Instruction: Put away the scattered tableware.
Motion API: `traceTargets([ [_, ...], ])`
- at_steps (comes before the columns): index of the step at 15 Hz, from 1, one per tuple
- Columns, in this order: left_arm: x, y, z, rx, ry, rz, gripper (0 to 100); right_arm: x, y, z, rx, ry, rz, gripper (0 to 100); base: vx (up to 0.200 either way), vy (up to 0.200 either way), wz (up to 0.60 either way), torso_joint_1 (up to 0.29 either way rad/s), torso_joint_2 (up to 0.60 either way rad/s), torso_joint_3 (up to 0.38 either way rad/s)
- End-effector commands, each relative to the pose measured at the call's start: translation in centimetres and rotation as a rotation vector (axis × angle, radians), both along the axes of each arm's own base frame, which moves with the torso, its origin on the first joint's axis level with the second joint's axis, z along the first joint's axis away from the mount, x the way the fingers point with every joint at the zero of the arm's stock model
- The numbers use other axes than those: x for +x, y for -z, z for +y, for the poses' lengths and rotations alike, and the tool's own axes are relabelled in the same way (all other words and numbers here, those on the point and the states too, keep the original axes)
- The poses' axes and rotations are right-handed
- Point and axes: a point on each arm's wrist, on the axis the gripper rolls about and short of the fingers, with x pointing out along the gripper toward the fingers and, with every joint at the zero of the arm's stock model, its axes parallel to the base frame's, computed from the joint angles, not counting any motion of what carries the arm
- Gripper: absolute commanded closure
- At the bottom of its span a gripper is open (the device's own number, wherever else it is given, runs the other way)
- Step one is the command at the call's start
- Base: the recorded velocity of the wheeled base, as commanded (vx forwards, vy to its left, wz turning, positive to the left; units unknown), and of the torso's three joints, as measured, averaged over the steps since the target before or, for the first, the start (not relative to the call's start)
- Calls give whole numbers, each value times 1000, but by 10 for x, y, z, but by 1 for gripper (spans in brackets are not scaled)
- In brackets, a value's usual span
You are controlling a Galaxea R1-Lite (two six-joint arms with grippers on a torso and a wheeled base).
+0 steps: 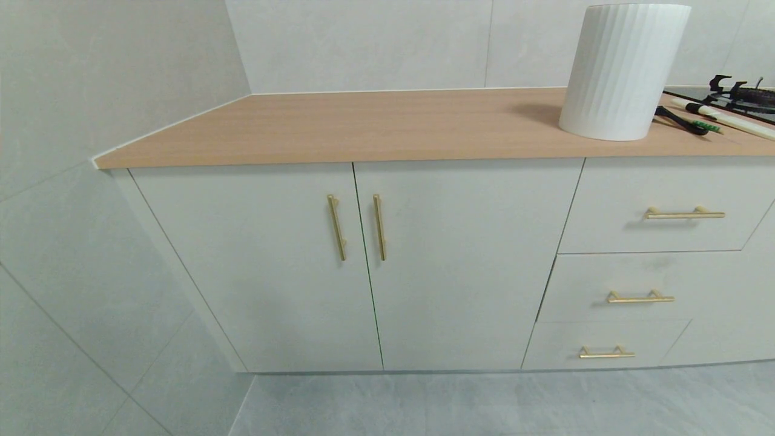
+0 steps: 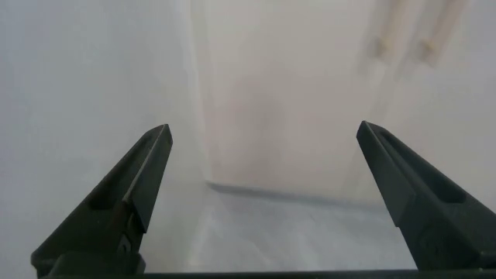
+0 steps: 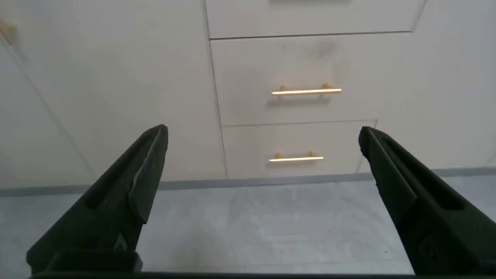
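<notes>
Right gripper (image 3: 262, 130) gapes; countertop utensils (image 1: 729, 120) are cut off.

Left gripper (image 2: 264, 128) jaws spread wide. Between jaws: pale cabinet front (image 2: 279, 101), blurred; grey floor (image 2: 271, 232) nearer. Above right jaw: two bars (image 2: 387, 31), likely handles.

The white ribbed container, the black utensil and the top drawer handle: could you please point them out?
white ribbed container (image 1: 623, 72), head view, middle of its ribbed side.
black utensil (image 1: 677, 118), head view, along its handle.
top drawer handle (image 1: 684, 214), head view, middle of the bar.
</notes>
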Motion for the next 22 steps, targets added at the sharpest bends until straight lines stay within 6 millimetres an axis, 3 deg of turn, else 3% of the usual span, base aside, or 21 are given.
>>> traceTargets([
  [1, 1, 6, -1, 26, 56, 41, 0, 0, 1, 0, 0, -3, 10, 0, 0, 0, 0, 0, 0, 0],
  [18, 1, 7, -2, 37, 74, 46, 0, 0, 1, 0, -5, -1, 10, 0, 0, 0, 0, 0, 0, 0],
  [22, 1, 7, -2, 37, 74, 46, 0, 0, 1, 0, -5, -1, 10, 0, 0, -200, 0, 7, 2, 4],
])
